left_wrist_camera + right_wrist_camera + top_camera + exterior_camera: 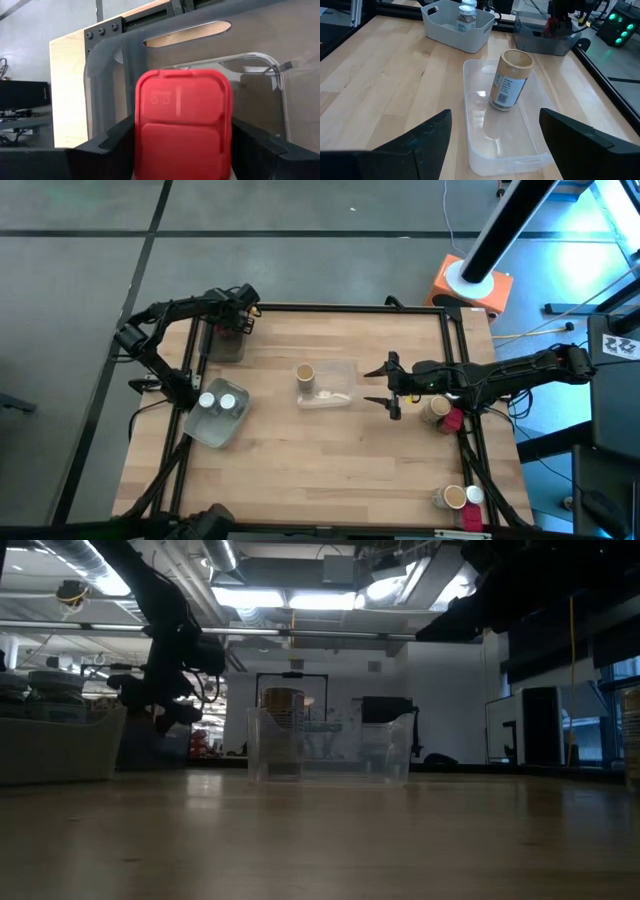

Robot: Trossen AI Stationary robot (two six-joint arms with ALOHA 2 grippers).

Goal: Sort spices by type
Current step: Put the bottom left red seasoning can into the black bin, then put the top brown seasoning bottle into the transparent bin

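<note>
My left gripper [243, 313] is at the table's far-left corner, shut on a red blocky jar [182, 125] over a grey-tinted tray [226, 342]. My right gripper [389, 386] hovers open just right of the middle clear tray [338, 388]. In its wrist view the fingers stand wide apart on either side of that tray's [510, 155] near end. A tan cylinder [511, 80] stands upright on its base in that tray. Two white-capped jars [218, 401] stand in the near-left tray [212, 432]. The low view shows the tan cylinder [285, 720] through the tray wall. My left gripper pinches the red jar by its two opposite side walls [142, 135], one finger [112, 145] on each side. The jar's flat lidded face [182, 100] points back toward the wrist, over the tray's inside. Whether the jar touches the tray floor cannot be told.
At the right edge, a tan jar [437, 408] and a red jar [452, 421] stand by the frame rail. Another tan jar [452, 498] and a white one [474, 496] stand at the near-right corner. Bare wood lies between the trays and along the near side.
</note>
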